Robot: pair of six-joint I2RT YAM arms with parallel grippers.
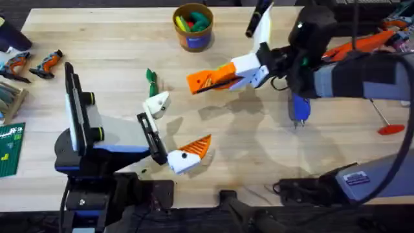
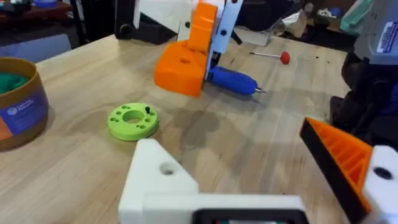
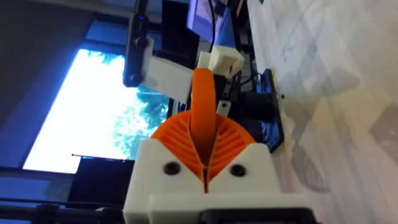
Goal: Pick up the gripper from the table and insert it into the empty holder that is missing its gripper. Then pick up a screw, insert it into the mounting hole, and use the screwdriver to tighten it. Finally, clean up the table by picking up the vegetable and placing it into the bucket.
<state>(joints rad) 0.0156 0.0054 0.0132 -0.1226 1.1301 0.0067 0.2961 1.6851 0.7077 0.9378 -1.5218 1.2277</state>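
Observation:
My right gripper [image 1: 213,81] hangs over the table's middle, shut on the orange gripper [image 1: 197,83], a wedge. The wedge juts from between the ribbed pads [image 3: 227,140] as an orange tongue [image 3: 202,112] and shows a hole in its side [image 2: 181,65]. My left gripper [image 1: 178,126] is open and empty. One of its fingers is the bare white holder [image 1: 157,103] [image 2: 163,180]; the other carries an orange tip [image 1: 197,147]. The wedge hangs a short way beyond the holder, apart from it. The blue screwdriver [image 1: 299,107] [image 2: 231,79] lies under the right arm. The green vegetable [image 1: 151,77] lies left of the wedge. The bucket [image 1: 193,29] stands at the far edge.
A lime green disc [image 2: 132,120] with holes lies between the bucket [image 2: 18,106] and the wedge, a small dark piece on its rim. A red-handled metal tool [image 1: 388,123] lies at the right. Small tools and a green board [image 1: 10,149] sit at the left edge.

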